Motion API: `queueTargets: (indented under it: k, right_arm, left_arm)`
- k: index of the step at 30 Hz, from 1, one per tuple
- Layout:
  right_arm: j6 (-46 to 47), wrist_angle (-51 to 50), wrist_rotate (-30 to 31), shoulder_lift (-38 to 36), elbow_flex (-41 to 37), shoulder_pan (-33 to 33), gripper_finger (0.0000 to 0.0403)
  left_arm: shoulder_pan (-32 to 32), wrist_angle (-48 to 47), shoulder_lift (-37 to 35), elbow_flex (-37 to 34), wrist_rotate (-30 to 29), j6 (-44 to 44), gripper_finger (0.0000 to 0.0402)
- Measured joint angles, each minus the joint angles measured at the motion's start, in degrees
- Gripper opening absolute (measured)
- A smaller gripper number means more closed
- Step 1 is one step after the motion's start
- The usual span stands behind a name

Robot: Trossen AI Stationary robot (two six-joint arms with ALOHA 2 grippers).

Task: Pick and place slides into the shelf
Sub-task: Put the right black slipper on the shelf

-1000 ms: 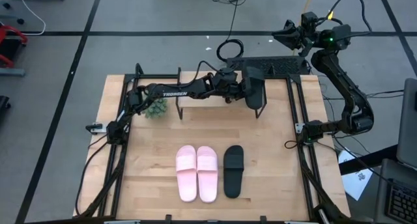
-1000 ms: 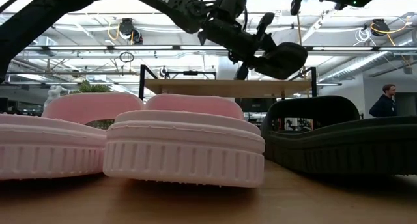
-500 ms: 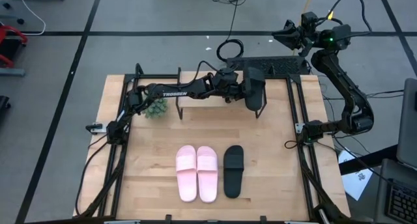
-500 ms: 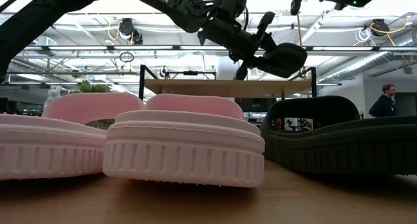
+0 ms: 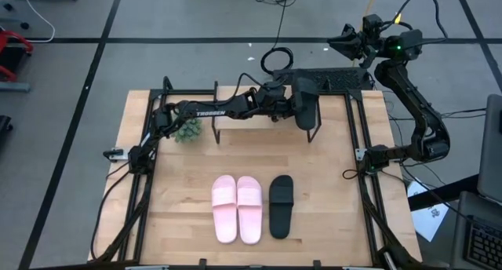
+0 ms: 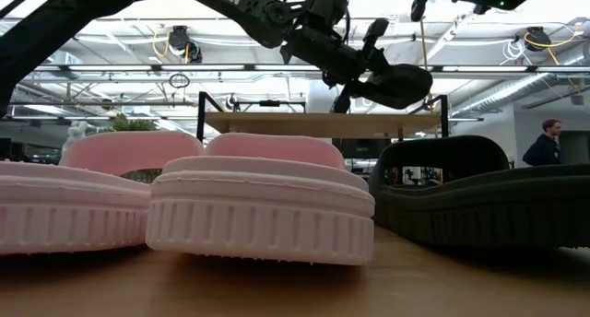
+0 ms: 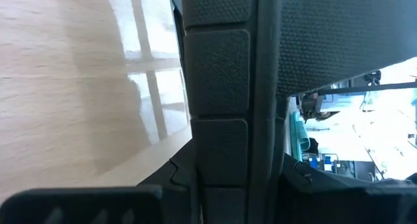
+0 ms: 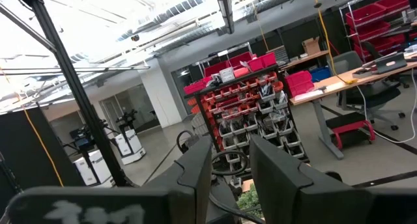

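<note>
My left gripper [image 5: 292,105] reaches over the shelf [image 6: 323,123] from the table's left and is shut on a black slide [image 5: 306,107], which hangs in the air above the shelf's right end [image 5: 314,135]. In the low view that slide [image 6: 398,83] floats just over the plank top. The pink pair [image 5: 237,209] and the other black slide [image 5: 281,206] lie flat on their soles side by side near the table's near edge. My right gripper [image 8: 231,178] is open and raised beyond the far right corner [image 5: 345,44]. My left gripper holds the black slide by its left long side [image 5: 296,105], about mid-length, coming almost level from the table's left with the fingers across the slide. One finger [image 6: 373,33] shows above it. The slide is lifted clear, nearly level over the shelf top. Strap or sole, I cannot tell.
A small green plant [image 5: 187,131] stands left of the shelf. Black frame rails [image 5: 362,144] run along the table's left and right sides. Bare wood lies between the shelf and the slides on the table. A person [image 6: 550,137] stands far off in the room.
My left gripper has barely moved, and the black slide hangs over the shelf much as before. It has stayed shut on the slide.
</note>
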Motion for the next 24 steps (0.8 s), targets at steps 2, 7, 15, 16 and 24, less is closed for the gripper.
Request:
queueTargets:
  k: [2,7,15,16,24]
  right_arm:
    - [0.0,0.0,0.0,0.0,0.0,0.0,0.0093]
    - [0.0,0.0,0.0,0.0,0.0,0.0,0.0093]
    - [0.0,0.0,0.0,0.0,0.0,0.0,0.0093]
    - [0.0,0.0,0.0,0.0,0.0,0.0,0.0093]
    - [0.0,0.0,0.0,0.0,0.0,0.0,0.0093]
  left_arm:
    - [0.0,0.0,0.0,0.0,-0.6,0.5,0.0108]
    - [0.0,-1.3,-0.2,0.0,0.0,-0.2,0.0108]
    - [0.2,-4.3,-1.4,0.0,0.9,0.2,0.0108]
    - [0.2,-5.1,-1.6,0.0,0.8,0.5,0.0108]
    - [0.7,-3.0,-1.8,0.0,1.9,-0.9,0.0108]
